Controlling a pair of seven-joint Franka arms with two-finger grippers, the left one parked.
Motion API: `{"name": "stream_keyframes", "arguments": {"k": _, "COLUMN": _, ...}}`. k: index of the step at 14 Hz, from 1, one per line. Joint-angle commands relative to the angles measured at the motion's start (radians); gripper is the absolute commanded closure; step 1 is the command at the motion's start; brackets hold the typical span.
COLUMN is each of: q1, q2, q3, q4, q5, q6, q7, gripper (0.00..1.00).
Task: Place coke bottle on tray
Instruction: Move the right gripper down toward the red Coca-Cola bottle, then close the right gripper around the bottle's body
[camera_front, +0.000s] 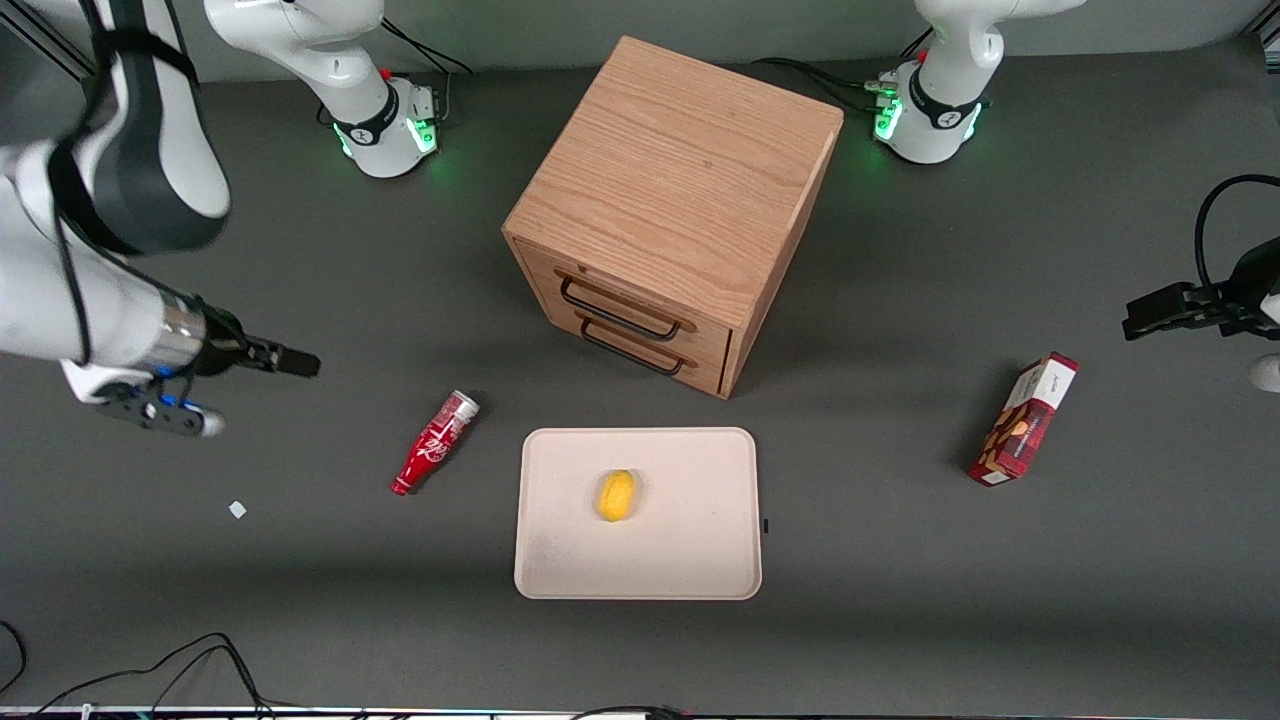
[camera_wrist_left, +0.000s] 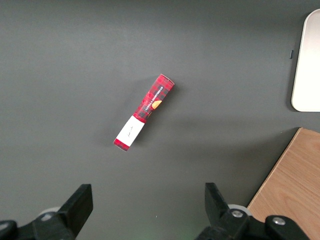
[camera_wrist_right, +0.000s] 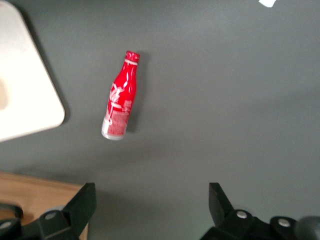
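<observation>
The coke bottle (camera_front: 435, 443) lies on its side on the dark table, beside the tray (camera_front: 560, 570), with its silver base toward the cabinet and its red neck toward the front camera. It also shows in the right wrist view (camera_wrist_right: 120, 102). The cream tray holds a small yellow object (camera_front: 616, 495); a corner of the tray shows in the right wrist view (camera_wrist_right: 30, 100). My right gripper (camera_front: 290, 360) hovers above the table, off toward the working arm's end from the bottle. Its fingers (camera_wrist_right: 85, 202) stand wide apart with nothing between them.
A wooden drawer cabinet (camera_front: 680, 200) with two black handles stands farther from the front camera than the tray. A red snack box (camera_front: 1025, 418) lies toward the parked arm's end. A small white scrap (camera_front: 237, 509) lies near the working arm's end.
</observation>
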Motion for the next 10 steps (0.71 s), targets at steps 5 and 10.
{"name": "stream_keyframes", "arguments": {"k": 5, "q1": 0.090, "q2": 0.174, "q3": 0.039, "q4": -0.041, "q5": 0.013, "q6": 0.276, "q7": 0.323, "gripper": 0.00}}
{"name": "stream_keyframes", "arguments": {"k": 10, "q1": 0.112, "q2": 0.183, "q3": 0.039, "q4": -0.190, "q5": 0.002, "q6": 0.468, "q7": 0.340, "gripper": 0.00}}
